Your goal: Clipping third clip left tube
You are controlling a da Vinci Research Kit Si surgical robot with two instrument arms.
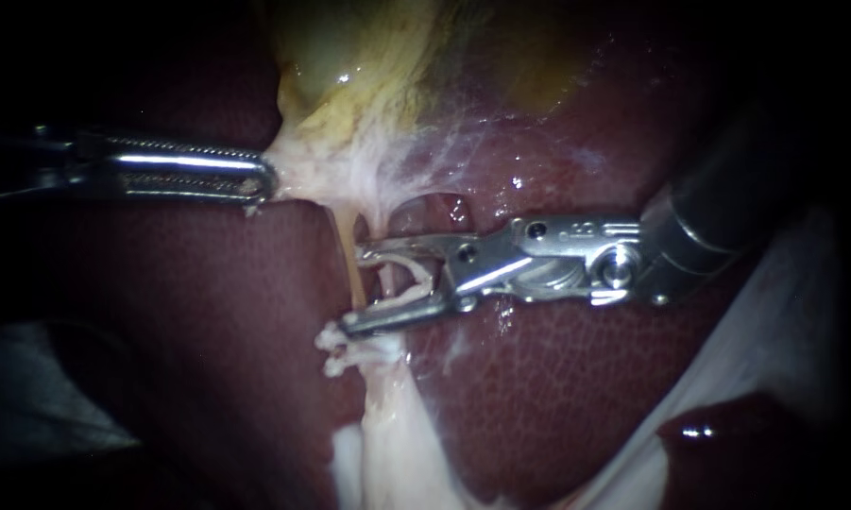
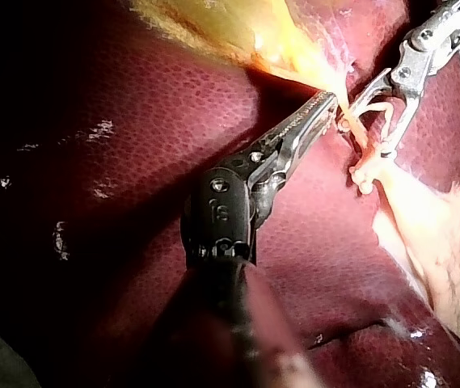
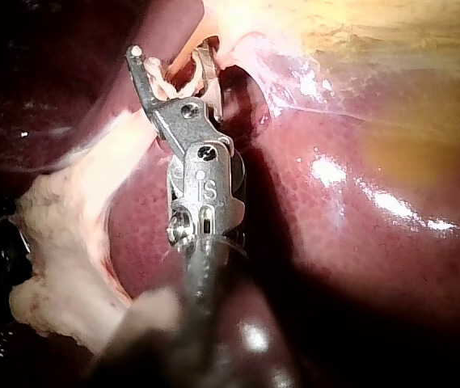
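My right instrument [image 1: 356, 289] has its jaws apart, straddling the tube [image 1: 388, 281]. The tube runs upright across them, so a square closure should catch it. Farther up, my left instrument [image 1: 266, 179] is clamped on pale tissue [image 1: 304, 175] under the gallbladder [image 1: 349, 57], which seems to hold the tube taut.

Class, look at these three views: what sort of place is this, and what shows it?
Probably a surgical setting, seen close up: dark red liver and yellowish gallbladder lie exposed, the left instrument grips pale tissue, and the right instrument straddles a tube.
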